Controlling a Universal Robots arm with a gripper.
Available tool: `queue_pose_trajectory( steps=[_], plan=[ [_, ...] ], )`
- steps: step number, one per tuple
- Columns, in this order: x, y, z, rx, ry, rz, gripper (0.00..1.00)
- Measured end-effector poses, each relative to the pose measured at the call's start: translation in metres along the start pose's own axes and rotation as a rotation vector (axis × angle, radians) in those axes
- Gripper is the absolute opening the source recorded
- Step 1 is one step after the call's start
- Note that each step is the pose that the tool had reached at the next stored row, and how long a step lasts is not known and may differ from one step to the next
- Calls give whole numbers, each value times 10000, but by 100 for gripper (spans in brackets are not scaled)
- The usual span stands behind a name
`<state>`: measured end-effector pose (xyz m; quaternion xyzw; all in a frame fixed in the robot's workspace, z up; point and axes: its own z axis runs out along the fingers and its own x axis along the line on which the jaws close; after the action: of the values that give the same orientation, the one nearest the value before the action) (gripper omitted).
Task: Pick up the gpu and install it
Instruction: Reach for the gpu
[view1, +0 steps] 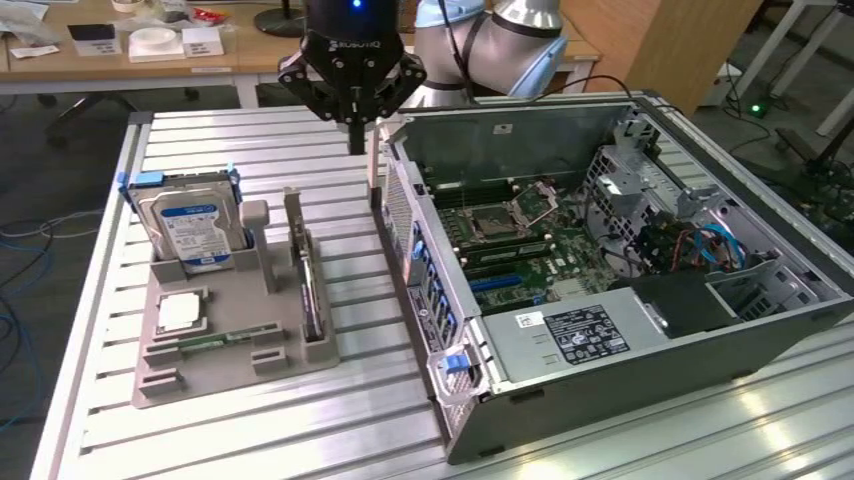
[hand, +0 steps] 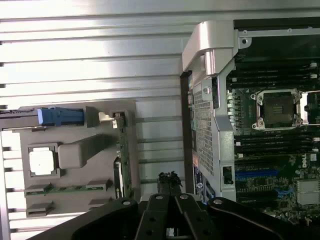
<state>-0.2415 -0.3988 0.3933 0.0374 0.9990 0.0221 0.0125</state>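
On the table (view1: 267, 440), the gpu (view1: 308, 285) stands on edge in the grey holder (view1: 200, 375). Farther back, the hand (view1: 358, 140) hangs between the holder and the open computer case (view1: 667, 370), fingers pressed together, empty.

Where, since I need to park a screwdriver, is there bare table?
Bare: the table at its near edge by the grey tray, and the slats beyond the hard drive. Crowded: the narrow gap between tray and computer case, with the gripper above its far end.
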Motion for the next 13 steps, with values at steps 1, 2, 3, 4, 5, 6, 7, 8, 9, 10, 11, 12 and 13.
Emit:
queue_pose_trajectory(
  steps=[1,2,3,4,5,6,7,8,9,10,11,12,13],
  plan=[
    [21,-2,0,0,-1,0,11],
    [43,-3,-1,0,0,-1,11],
    [81,-6,-2,0,0,-1,11],
    [109,-8,-3,1,1,0,11],
    [135,-10,-3,0,0,0,11],
    [162,-12,-4,0,0,1,11],
    [189,-14,-5,0,0,1,11],
    [216,-16,-6,0,0,0,11],
    [244,-18,-6,0,-1,0,11],
    [270,-20,-7,0,-1,-1,11],
    [296,-22,-8,0,0,-1,11],
    [322,-24,-9,0,0,0,11],
    [349,-26,-10,0,0,0,11]
  ],
)
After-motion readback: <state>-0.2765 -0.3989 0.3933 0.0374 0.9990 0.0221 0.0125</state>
